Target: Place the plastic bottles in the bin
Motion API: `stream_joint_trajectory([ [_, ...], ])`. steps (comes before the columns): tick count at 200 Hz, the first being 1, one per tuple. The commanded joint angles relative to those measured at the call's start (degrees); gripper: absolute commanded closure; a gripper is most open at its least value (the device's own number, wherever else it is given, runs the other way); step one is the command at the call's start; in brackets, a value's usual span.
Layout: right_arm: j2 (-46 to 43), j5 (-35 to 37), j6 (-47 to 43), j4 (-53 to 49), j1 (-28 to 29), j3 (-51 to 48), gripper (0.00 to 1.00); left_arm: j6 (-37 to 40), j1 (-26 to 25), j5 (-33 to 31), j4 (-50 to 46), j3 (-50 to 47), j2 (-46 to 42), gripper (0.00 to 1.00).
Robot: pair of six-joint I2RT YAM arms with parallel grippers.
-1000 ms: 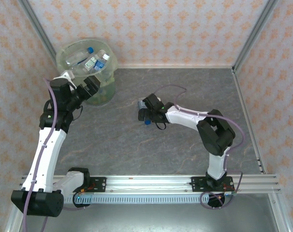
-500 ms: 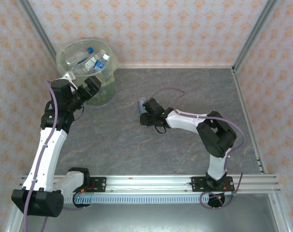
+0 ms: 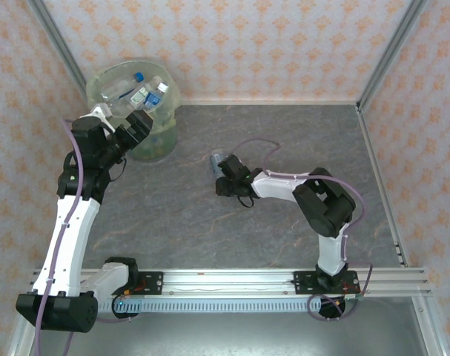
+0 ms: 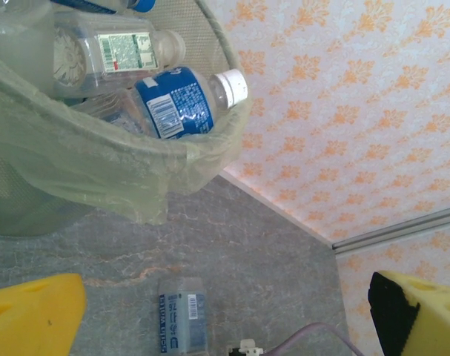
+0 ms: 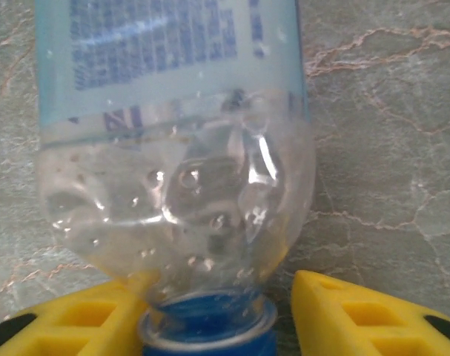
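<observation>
A clear plastic bottle point(image 5: 173, 148) with a pale-blue label and blue cap lies on the grey table point(image 3: 284, 141). My right gripper point(image 5: 217, 297) is closing on its neck end, with yellow fingers point(image 5: 336, 311) on either side of the shoulder. From above, the right gripper point(image 3: 221, 170) sits at the near end of that bottle point(image 3: 217, 159). The same bottle point(image 4: 182, 326) lies flat in the left wrist view. The pale-green bin point(image 3: 106, 78) stands at the far left and holds several bottles point(image 3: 141, 95). My left gripper point(image 3: 139, 122) hangs open beside the bin's rim point(image 4: 136, 159).
Patterned walls close the table at the back and both sides. A metal rail point(image 3: 232, 280) with both arm bases runs along the near edge. A purple cable point(image 3: 258, 141) loops over the right arm.
My right gripper has slid forward over the bottle's cap end and is closing on it. The left arm has risen slightly toward the bin and stayed open.
</observation>
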Motion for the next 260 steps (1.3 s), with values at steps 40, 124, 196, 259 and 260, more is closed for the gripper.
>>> stream_joint_trajectory([
  [40, -4.49, 3.66, -2.17, 1.87, 1.14, -1.06, 0.70, -1.36, -0.22, 4.57, 0.17, 3.53, 1.01, 0.01],
  [124, -22.93, 15.60, -13.88, 4.18, 7.71, -1.58, 0.70, -2.53, -0.24, 11.60, 10.56, 12.17, 5.55, 0.04],
  [196, -28.70, 13.68, -18.66, 2.36, 11.30, 2.31, 0.70, 5.93, -2.95, 23.02, 8.01, 13.34, 12.06, 0.10],
  [259, -29.86, 9.42, -17.92, 2.69, 12.24, 5.27, 0.70, 9.67, -6.71, 24.11, 7.92, 11.56, 14.37, 0.11],
  [260, -29.91, 9.30, -17.91, 2.69, 12.24, 5.30, 0.70, 9.69, -6.72, 24.19, 8.00, 11.53, 14.34, 0.11],
])
